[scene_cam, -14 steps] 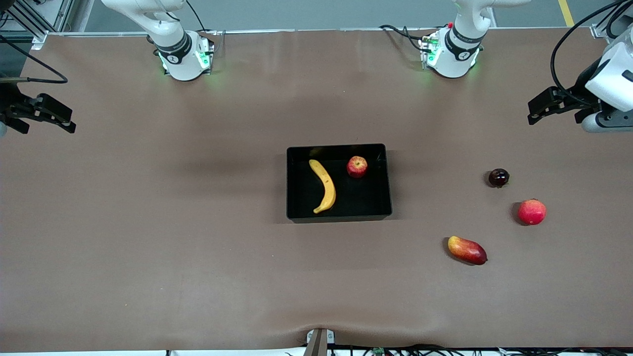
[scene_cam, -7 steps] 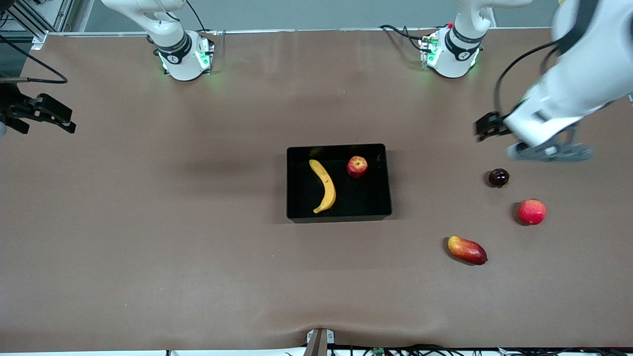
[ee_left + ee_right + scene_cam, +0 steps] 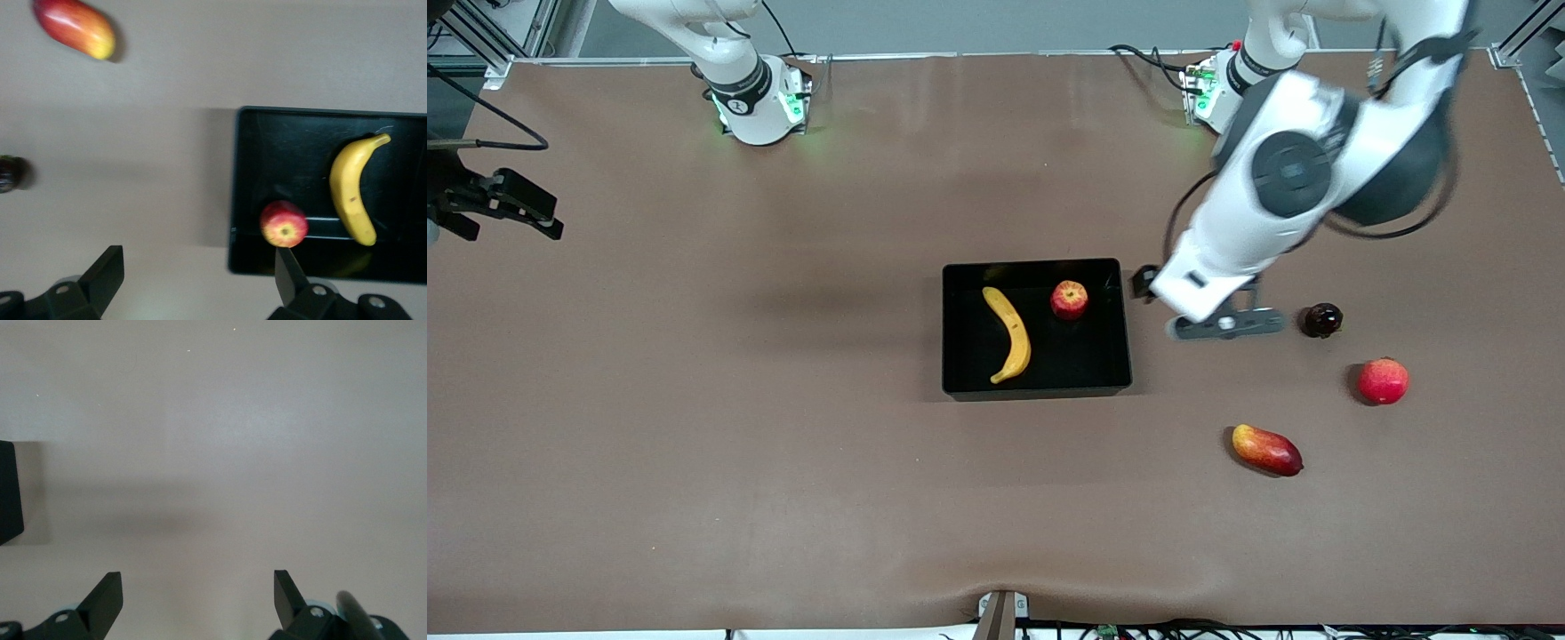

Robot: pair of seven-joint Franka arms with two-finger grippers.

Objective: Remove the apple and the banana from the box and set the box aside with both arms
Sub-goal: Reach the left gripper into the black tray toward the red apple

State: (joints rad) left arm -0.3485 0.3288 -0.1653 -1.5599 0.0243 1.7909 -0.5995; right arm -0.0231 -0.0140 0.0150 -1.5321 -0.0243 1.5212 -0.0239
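The black box [image 3: 1032, 264] stands mid-table. The yellow banana [image 3: 1010, 333] and the small red apple [image 3: 1069, 300] lie inside it, apart from each other. My left gripper [image 3: 1160, 289] is open and empty, up in the air over the table just beside the box's wall at the left arm's end. Its wrist view shows the box [image 3: 235, 173], the apple [image 3: 283, 224] and the banana [image 3: 351, 187], with one finger [image 3: 288, 267] by the apple. My right gripper [image 3: 505, 218] waits, open and empty, over bare table at the right arm's end; a box corner [image 3: 10, 493] shows there.
An oval red-yellow mango [image 3: 1266, 450], a plain red round fruit [image 3: 1383, 380] and a small dark fruit [image 3: 1322, 319] lie on the table toward the left arm's end. The mango [image 3: 75, 28] and dark fruit [image 3: 10, 175] also show in the left wrist view.
My left arm has swung in from the left arm's end of the table to the box's side. The right arm, the box and the fruits have not moved.
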